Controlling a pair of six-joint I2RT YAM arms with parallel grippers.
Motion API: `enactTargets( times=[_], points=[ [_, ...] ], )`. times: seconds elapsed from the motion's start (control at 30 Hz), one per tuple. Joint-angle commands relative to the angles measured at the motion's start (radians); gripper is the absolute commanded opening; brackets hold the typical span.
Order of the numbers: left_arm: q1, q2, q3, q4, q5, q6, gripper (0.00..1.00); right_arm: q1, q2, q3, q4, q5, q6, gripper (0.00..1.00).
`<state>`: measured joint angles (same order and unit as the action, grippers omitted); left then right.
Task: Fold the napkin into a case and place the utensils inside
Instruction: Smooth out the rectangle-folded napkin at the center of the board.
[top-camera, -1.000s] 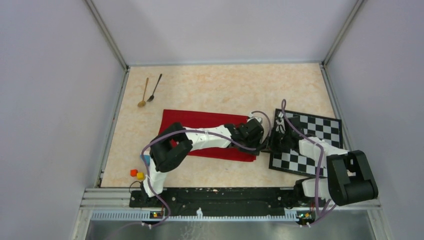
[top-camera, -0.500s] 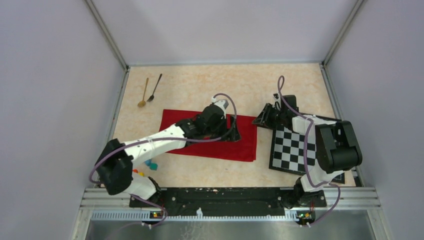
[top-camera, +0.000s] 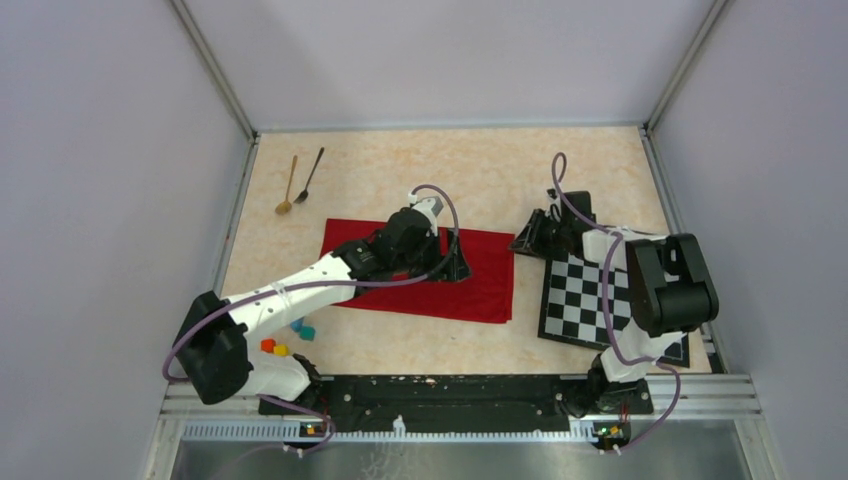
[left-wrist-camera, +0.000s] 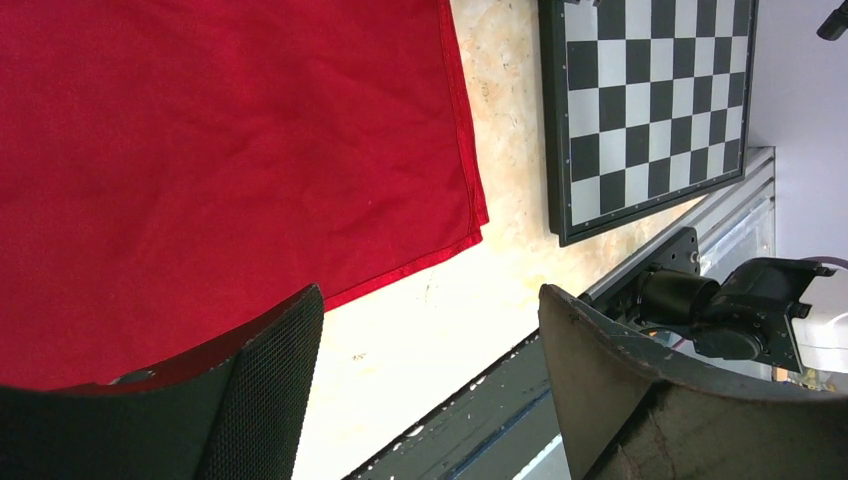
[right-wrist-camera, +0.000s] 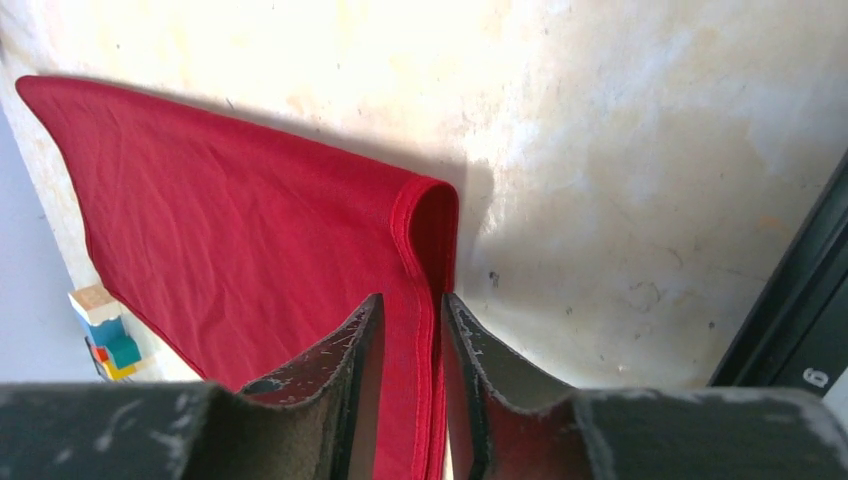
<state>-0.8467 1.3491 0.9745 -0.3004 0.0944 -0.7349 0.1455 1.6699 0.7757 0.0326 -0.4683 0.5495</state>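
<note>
Closest to my bases, the small coloured blocks sit by my left shoulder, no part of this job. Over the right half of the napkin hangs my left gripper, fingers spread wide and holding nothing, with red cloth under it. The napkin lies flat as a broad rectangle. Its right edge shows two hems, so I judge it folded once, and it is too wide yet to be a case. At its far right corner my right gripper has its fingers drawn nearly together with the curled hem running into the slit between them. I cannot tell whether they bite the cloth. The chequered mat lies just beside the napkin on the right. Farthest off, by the left wall, the gold spoon and black spoon lie on the table, well apart from the cloth. More folding is left, then both spoons
</note>
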Motion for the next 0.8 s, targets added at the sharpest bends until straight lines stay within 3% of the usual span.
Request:
enactTargets(
  times=[0.0, 0.23, 0.6, 0.77],
  points=[
    [0.003, -0.026, -0.005, 0.013, 0.016, 0.011, 0.83, -0.012, 0.017, 0.064, 0.046, 0.016, -0.026, 0.26],
    [0.004, -0.037, -0.015, 0.014, 0.017, 0.009, 0.83, -0.012, 0.046, 0.083, 0.064, 0.007, -0.019, 0.2],
    [0.008, -0.051, -0.027, 0.009, 0.015, 0.007, 0.82, -0.025, 0.039, 0.113, 0.054, 0.014, -0.013, 0.01],
    [0.01, -0.055, -0.028, 0.008, 0.015, 0.007, 0.82, -0.027, 0.043, 0.126, 0.055, 0.013, -0.007, 0.0]
  ],
)
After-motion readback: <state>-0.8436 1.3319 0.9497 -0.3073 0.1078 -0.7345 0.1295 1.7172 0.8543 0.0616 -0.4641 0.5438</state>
